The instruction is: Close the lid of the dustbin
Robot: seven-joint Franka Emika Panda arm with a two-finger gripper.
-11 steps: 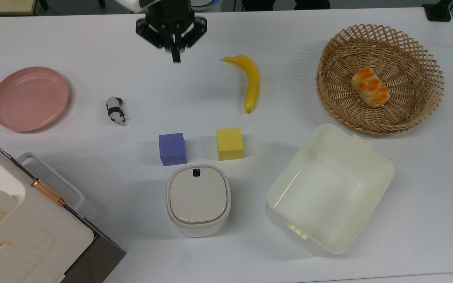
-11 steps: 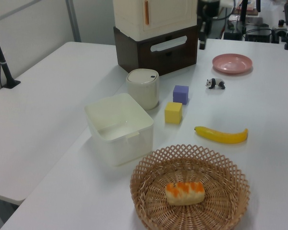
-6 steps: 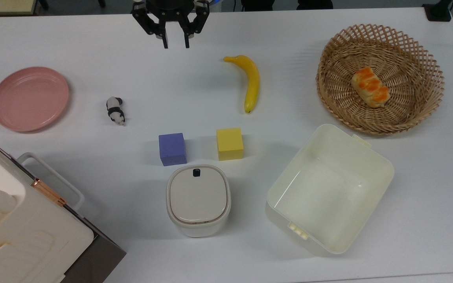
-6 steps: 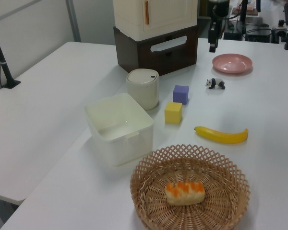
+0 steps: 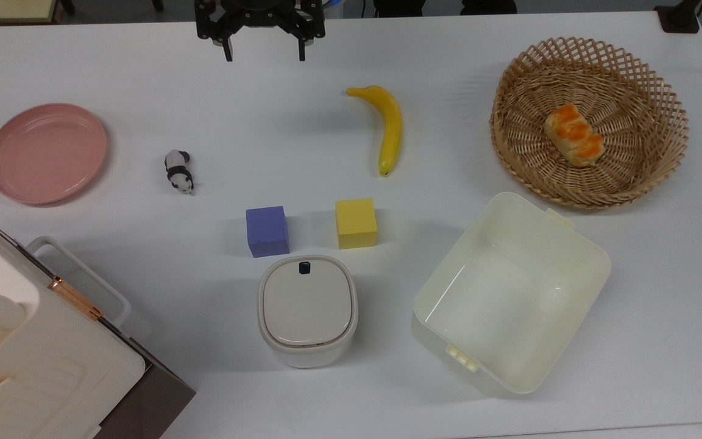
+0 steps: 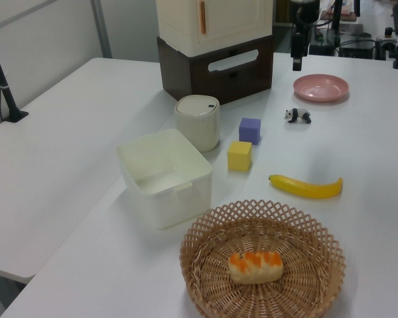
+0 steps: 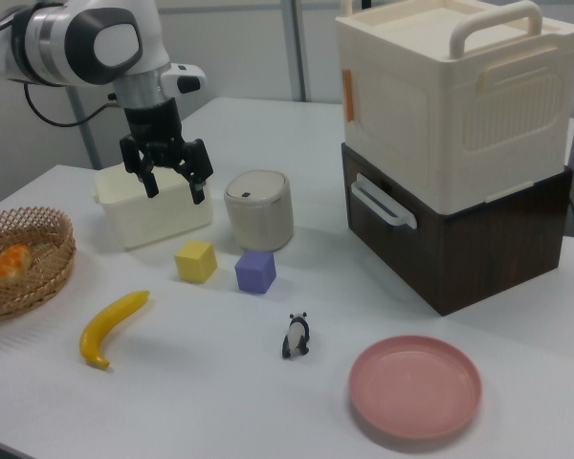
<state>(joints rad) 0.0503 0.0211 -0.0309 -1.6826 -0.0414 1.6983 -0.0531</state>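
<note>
Spreading wide over the last second, your end effector (image 5: 264, 53) now hangs released and empty. The lid (image 5: 306, 304) lies flat on the dustbin (image 5: 308, 353), well below it in the top view; closing looks done.

My gripper (image 5: 264, 53) hangs at twelve o'clock of the white table (image 5: 144, 110), fingers spread wide, nothing between them. At six o'clock from it, well apart, stands the dustbin (image 5: 308, 311), its lid (image 5: 306, 303) lying flat and closed, black button toward me. Just before the bin sit a purple cube (image 5: 267, 231) and a yellow cube (image 5: 356, 223). A banana (image 5: 389, 127) lies at my four o'clock, a toy panda (image 5: 178, 171) at seven.
</note>
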